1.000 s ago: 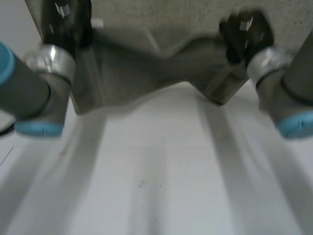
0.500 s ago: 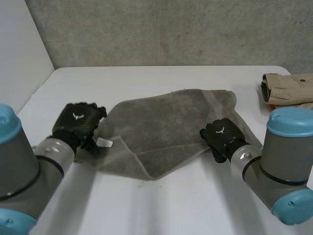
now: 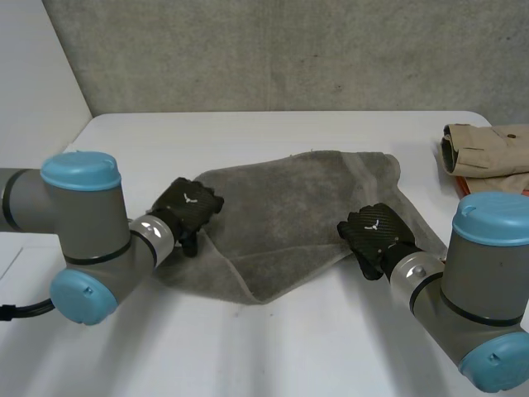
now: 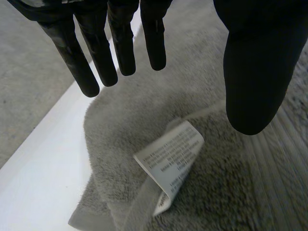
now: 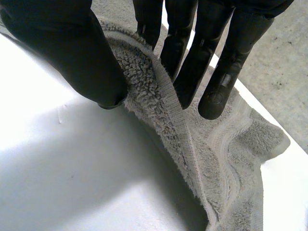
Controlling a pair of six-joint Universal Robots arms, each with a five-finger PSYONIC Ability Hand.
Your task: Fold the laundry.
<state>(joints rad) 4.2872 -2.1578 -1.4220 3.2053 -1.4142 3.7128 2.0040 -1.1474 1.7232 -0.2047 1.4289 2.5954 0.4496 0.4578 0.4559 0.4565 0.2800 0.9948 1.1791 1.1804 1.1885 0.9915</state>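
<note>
A grey towel (image 3: pixel 297 211) lies rumpled and spread across the middle of the white table (image 3: pixel 248 347). My left hand (image 3: pixel 188 207) hovers at its left corner. In the left wrist view the left hand (image 4: pixel 98 57) is open, its fingers straight, just above the towel (image 4: pixel 226 192) and its white care label (image 4: pixel 171 161). My right hand (image 3: pixel 376 231) sits at the towel's right edge. In the right wrist view the right hand (image 5: pixel 72 43) pinches the towel's hemmed edge (image 5: pixel 166 103) between thumb and fingers and lifts it a little off the table.
A folded beige garment (image 3: pixel 488 149) lies at the table's far right edge. A grey wall (image 3: pixel 281 50) stands behind the table. Bare table runs along the front and to the left of the towel.
A second ago both hands held the towel up high. It now lies on the table, the left hand has let go, and that hand has moved right onto the towel's left corner.
</note>
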